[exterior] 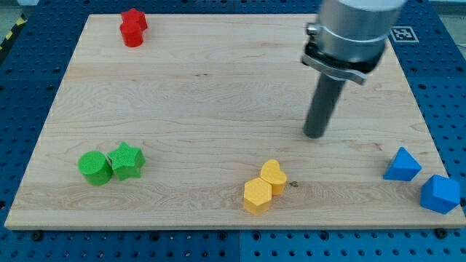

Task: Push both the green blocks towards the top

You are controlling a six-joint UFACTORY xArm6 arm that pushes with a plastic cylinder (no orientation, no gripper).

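Note:
A green cylinder block point(95, 167) and a green star block point(127, 161) sit touching each other at the board's lower left. My tip point(314, 135) rests on the wooden board point(218, 87) right of centre, far to the right of both green blocks and a little above them in the view.
Two red blocks, a star point(135, 18) and a cylinder point(132, 34), sit at the top left. A yellow heart point(274, 175) and a yellow hexagon point(257, 196) touch at bottom centre, below my tip. Two blue blocks point(402, 164) point(440, 193) sit at the lower right edge.

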